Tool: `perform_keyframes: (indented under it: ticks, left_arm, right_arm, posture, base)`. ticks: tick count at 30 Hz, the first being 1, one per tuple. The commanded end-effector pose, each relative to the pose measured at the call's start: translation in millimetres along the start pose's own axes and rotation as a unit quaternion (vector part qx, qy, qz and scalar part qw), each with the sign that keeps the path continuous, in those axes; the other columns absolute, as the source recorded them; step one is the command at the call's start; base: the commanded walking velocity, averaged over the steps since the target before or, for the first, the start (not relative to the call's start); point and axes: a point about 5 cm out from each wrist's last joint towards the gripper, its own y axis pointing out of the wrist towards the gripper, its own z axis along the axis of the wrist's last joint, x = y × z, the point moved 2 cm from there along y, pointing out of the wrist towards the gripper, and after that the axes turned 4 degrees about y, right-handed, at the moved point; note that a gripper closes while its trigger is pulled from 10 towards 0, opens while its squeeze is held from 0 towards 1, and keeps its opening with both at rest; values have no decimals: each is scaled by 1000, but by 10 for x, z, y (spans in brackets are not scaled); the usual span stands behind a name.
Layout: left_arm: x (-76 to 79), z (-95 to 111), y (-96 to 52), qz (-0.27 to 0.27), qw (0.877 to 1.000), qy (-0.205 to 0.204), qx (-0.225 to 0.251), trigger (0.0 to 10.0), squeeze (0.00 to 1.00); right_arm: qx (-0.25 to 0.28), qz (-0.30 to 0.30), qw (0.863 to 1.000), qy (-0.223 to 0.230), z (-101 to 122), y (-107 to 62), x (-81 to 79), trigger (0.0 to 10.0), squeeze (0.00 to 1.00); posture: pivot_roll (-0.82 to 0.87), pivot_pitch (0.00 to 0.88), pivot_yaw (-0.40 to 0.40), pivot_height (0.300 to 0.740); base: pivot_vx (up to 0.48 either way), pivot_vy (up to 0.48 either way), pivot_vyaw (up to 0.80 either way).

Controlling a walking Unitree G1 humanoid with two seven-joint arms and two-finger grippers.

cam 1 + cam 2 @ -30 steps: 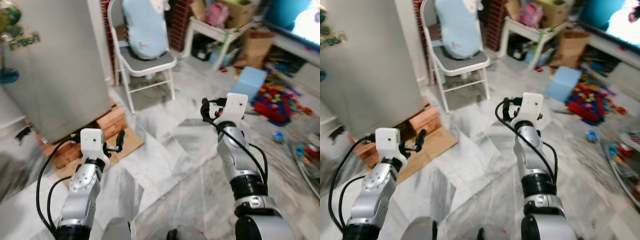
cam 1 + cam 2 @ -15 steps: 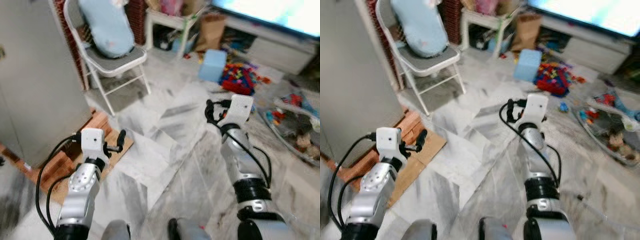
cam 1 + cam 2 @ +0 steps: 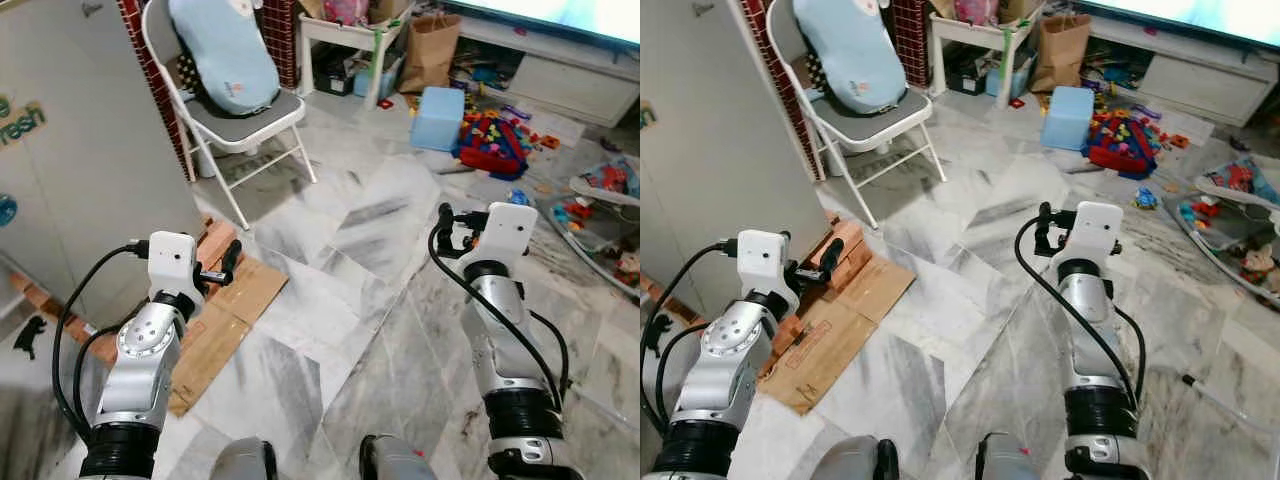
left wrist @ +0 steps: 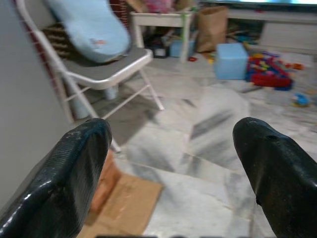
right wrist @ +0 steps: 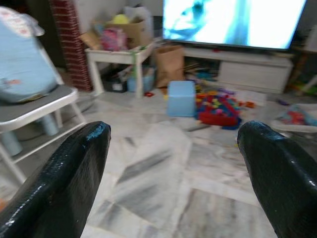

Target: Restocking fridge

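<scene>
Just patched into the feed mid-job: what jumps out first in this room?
The grey fridge fills the robot's left, standing on bricks with flattened cardboard in front. Behind stands a white folding chair holding a pale blue cushion; bright toy blocks litter the floor, far right. Both grippers hang open, empty.

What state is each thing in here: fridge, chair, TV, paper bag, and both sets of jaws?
Fridge: door closed, raised on bricks.
Folding chair: unfolded, upright, blue cushion on the seat.
TV: switched on.
Paper bag: upright.
Left gripper: jaws open, empty.
Right gripper: jaws open, empty.
</scene>
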Motion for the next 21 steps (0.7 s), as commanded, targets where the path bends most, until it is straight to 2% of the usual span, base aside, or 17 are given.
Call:
perform_keyframes:
  ticks: [1, 5, 10, 13, 21]
  left_arm:
    - [2, -35, -42, 0, 1000, -6, -3, 10000, 0]
    - [30, -100, -95, 1, 1000, -15, -9, 10000, 0]
    - [52, -141, -142, 0, 1000, -16, -12, 10000, 0]
    - [23, -154, -232, 12, 1000, -14, -16, 10000, 0]
    - [-87, -122, -507, 41, 999, -12, -10, 10000, 0]
  right_arm:
    - [-6, 10, 1000, -9, -8, -29, -20, 10000, 0]
    - [-6, 28, 999, -14, 14, 3, -105, 10000, 0]
    - [-2, 32, 999, -18, 51, -3, -106, 10000, 0]
    - [-7, 32, 999, -25, 34, -103, -30, 10000, 0]
    - [-24, 64, 993, -91, -60, -472, 159, 10000, 0]
  posture:
    - [-21, 77, 21, 740]
    - [-18, 82, 10, 740]
    - [-17, 81, 5, 740]
    - [-20, 77, -2, 740]
    - [-13, 99, -12, 740]
  base:
    - [281, 307, -800]
    - [288, 371, -800]
    - [259, 392, -800]
    - [0, 90, -648]
    - [0, 0, 0]
